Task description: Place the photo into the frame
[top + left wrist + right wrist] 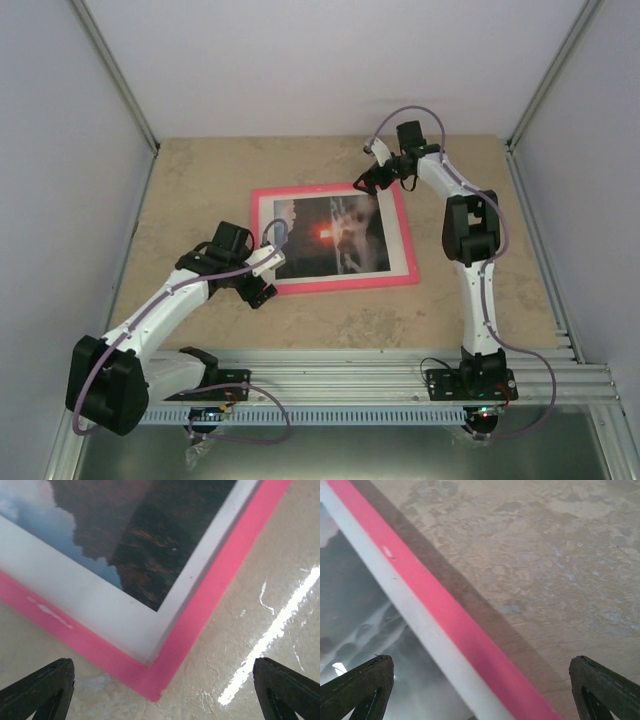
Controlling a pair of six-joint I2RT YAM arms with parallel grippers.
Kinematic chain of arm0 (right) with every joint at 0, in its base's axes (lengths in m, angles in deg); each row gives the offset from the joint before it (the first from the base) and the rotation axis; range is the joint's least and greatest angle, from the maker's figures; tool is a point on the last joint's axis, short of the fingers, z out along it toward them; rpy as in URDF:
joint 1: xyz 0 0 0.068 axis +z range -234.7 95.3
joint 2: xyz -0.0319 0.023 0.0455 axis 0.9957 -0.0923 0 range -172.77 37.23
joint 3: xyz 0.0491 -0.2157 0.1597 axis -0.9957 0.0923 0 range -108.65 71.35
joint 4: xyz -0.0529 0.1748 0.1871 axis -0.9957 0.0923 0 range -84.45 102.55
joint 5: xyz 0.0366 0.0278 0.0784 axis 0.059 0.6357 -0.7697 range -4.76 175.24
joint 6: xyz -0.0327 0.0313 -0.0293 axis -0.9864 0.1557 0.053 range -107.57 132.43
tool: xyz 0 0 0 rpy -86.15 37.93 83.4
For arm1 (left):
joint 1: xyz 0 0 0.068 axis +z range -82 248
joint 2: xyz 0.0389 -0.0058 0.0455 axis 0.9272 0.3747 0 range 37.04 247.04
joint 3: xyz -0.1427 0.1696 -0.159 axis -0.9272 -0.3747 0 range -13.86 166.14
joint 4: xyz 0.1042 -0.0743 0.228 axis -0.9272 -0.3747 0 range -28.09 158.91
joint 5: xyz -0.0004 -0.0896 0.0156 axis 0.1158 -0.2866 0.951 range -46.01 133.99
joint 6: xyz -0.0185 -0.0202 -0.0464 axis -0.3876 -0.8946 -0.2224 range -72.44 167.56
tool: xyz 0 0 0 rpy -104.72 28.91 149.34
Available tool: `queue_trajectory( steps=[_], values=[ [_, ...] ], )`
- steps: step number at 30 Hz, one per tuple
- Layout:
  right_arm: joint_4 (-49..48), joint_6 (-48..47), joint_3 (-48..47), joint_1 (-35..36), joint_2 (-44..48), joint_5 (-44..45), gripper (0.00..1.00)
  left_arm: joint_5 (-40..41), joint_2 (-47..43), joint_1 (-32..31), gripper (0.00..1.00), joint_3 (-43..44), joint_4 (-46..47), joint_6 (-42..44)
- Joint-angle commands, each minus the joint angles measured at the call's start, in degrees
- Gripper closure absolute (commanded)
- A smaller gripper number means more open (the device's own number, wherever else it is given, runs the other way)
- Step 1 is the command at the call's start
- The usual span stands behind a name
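The frame (335, 283) lies flat, pink front up, in the middle of the table. The photo (330, 235), with its red-orange glow, sits inside it within a white border (100, 610). My left gripper (260, 287) hovers open over the frame's near left corner (150, 680), nothing between its fingers (50, 685). My right gripper (368, 182) is open above the frame's far edge (455, 625), near the far right corner, holding nothing. Both wrist views show part of the photo (150, 540) (360, 630).
The beige stone-patterned table (507, 336) is walled on the left, back and right. A metal rail (380, 370) with both arm bases runs along the near edge.
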Motion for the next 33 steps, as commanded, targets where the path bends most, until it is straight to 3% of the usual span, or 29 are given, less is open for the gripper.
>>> queue_trajectory(
  steps=[1, 8, 15, 28, 33],
  values=[
    [0.0, 4.1, -5.7, -0.3, -4.3, 2.1, 0.04, 2.5, 0.9, -3.6, 0.01, -2.2, 2.4, 3.0],
    [-0.3, 5.8, -8.1, -0.8, -9.1, 0.6, 0.05, 7.7, 2.9, -9.7, 0.01, -5.0, 5.7, 3.0],
    [3.9, 5.0, -3.0, -1.9, -7.7, -4.9, 0.11, 17.4, 3.9, -14.7, 0.00, -8.5, 13.6, 1.8],
    [12.7, -3.8, 13.2, -7.3, 1.4, -9.2, 0.16, 37.2, 6.0, -14.8, 0.01, -13.0, 26.9, 1.2],
    [14.6, -10.4, 24.4, -7.7, 7.6, -8.5, 0.17, 37.3, 10.6, -12.1, 0.01, -10.2, 31.2, -1.2]
  ],
)
